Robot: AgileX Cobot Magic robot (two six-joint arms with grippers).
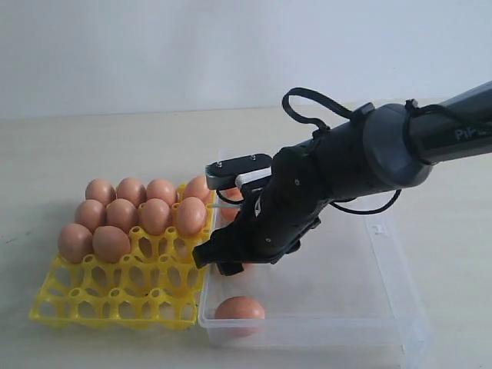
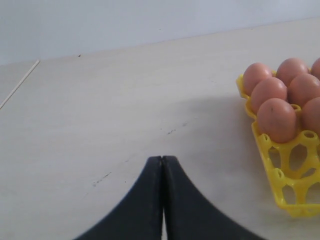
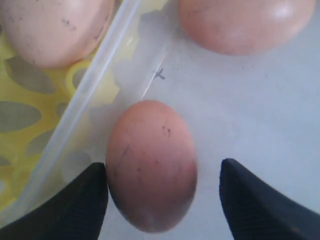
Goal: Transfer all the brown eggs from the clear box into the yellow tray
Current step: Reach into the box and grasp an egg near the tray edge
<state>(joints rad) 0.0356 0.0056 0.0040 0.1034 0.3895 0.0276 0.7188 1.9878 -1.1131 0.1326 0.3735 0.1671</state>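
Your right pincer (image 3: 162, 172): wide open, low inside clear box (image 1: 384, 254), at its left side. Brown egg (image 3: 150, 165) lies on box floor between fingers (image 3: 75, 205); one finger just beside shell, contact unclear, other finger clearly apart. Nothing gripped. Second egg (image 3: 245, 22) on box floor, farther back. Third egg (image 1: 239, 309) at box's near left corner. Yellow tray (image 1: 115, 296) just left of box; ten eggs (image 1: 142, 211) fill its far rows. Your left pincer (image 2: 163, 165): shut tight, holding nothing, over table (image 2: 100, 100), tray corner nearby.
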